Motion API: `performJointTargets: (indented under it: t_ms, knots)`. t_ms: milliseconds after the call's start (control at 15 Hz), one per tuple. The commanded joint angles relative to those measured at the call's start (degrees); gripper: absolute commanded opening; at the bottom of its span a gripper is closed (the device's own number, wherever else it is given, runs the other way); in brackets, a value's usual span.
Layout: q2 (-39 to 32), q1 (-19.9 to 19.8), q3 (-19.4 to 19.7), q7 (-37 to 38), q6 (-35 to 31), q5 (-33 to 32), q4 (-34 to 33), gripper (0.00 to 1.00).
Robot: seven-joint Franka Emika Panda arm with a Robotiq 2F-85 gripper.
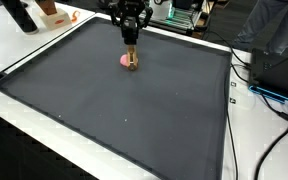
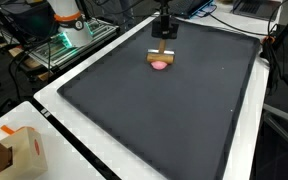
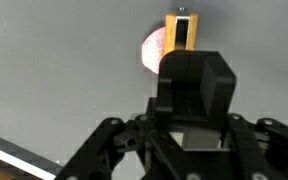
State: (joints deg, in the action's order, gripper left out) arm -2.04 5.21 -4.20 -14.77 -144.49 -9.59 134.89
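Upper centre of the frame: the claw (image 1: 131, 40) is closed on the wooden block (image 1: 131, 54). It is clamped. A pink piece (image 2: 160, 66) is touched by the block on the dark tabletop (image 2: 164, 120).

This looks like a robotics lab. A white desk (image 1: 24, 55) is covered by a dark work mat (image 1: 134, 115), and a robot claw (image 1: 131, 46) hangs above it. Loose cables (image 1: 269, 95) trail off one edge, green-lit electronics (image 2: 69, 40) stand alongside, and a cardboard box (image 2: 24, 150) sits at a corner.
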Motion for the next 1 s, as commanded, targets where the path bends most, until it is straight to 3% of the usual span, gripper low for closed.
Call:
performJointTargets:
  t_ms: [0,933]
  knots:
    - [-3.95,-1.47,1.32,2.14,-1.83,-4.71,0.18,0.24]
    - [-5.79,-2.67,3.05,5.19,-1.83,-7.78,-2.32,0.24]
